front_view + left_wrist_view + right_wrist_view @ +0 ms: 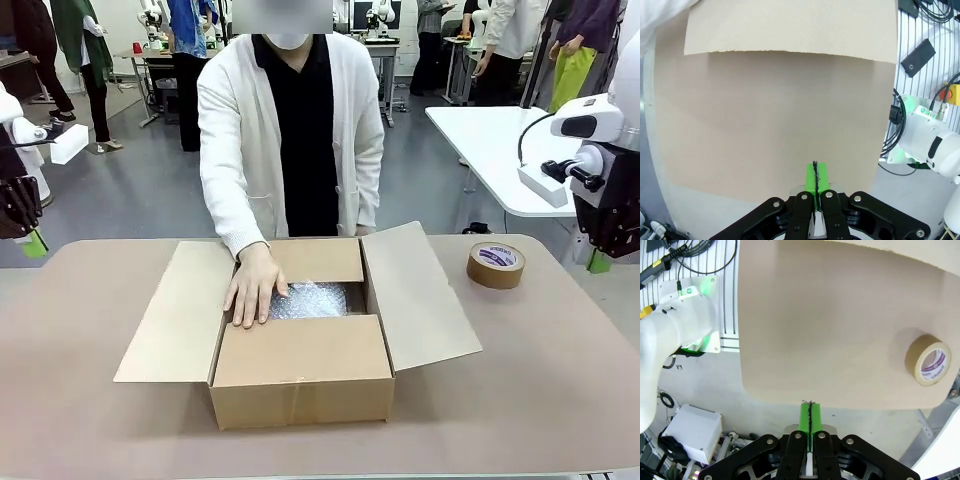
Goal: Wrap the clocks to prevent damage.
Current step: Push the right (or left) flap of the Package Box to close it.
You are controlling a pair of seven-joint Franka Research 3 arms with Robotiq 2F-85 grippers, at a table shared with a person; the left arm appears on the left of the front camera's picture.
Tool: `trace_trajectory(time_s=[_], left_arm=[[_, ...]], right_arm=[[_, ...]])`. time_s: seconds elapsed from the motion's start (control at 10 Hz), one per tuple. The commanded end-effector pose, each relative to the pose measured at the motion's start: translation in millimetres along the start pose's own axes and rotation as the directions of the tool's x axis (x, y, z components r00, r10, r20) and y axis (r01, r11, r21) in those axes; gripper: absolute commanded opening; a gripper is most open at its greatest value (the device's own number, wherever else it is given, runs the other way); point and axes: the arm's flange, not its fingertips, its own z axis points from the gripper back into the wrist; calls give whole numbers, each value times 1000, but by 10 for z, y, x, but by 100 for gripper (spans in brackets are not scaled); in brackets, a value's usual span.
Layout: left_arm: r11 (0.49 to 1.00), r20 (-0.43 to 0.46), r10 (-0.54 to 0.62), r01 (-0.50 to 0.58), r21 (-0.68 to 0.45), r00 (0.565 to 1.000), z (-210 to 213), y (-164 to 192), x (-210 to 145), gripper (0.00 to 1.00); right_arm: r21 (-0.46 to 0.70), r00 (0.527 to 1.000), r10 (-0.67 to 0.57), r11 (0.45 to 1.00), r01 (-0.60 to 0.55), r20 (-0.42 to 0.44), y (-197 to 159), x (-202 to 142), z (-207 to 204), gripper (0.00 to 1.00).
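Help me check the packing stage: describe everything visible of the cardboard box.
The cardboard box is plain brown and stands upright mid-table with its top open. The left and right flaps splay outward. The near flap is folded in flat over the opening, and the far flap looks folded in as well. Bubble wrap shows inside through the remaining gap. The person's hand lies palm down at the opening's left side, fingers pointing toward the near flap.

Bubble wrap (318,300) inside open box (300,398).
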Motion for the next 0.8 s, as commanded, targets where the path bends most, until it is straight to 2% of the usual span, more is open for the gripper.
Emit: trace_trajectory(time_s=[0.0,0.3,0.4,0.5,0.6,0.7], left_arm=[[1000,6,-6,7,-9,1000,18,7,-9,0],[1000,6,-6,7,-9,1000,18,7,-9,0],[1000,6,-6,7,-9,1000,18,7,-9,0],[1000,6,-6,7,-9,1000,18,7,-9,0],[1000,6,-6,7,-9,1000,18,7,-9,0],[1000,6,-6,7,-9,1000,18,7,-9,0]], right_arm=[[11,1000,21,1000,-21,10,21,-21,-32,1],[0,1000,0,1000,0,0,0,0,0,1],[14,979,173,984,-176,110,-134,-158,-199,1],[11,914,284,954,-300,289,-351,-316,-410,1],[24,785,243,950,-311,569,-618,-550,-627,1],[-10,656,231,947,-322,718,-731,-764,-806,1]])
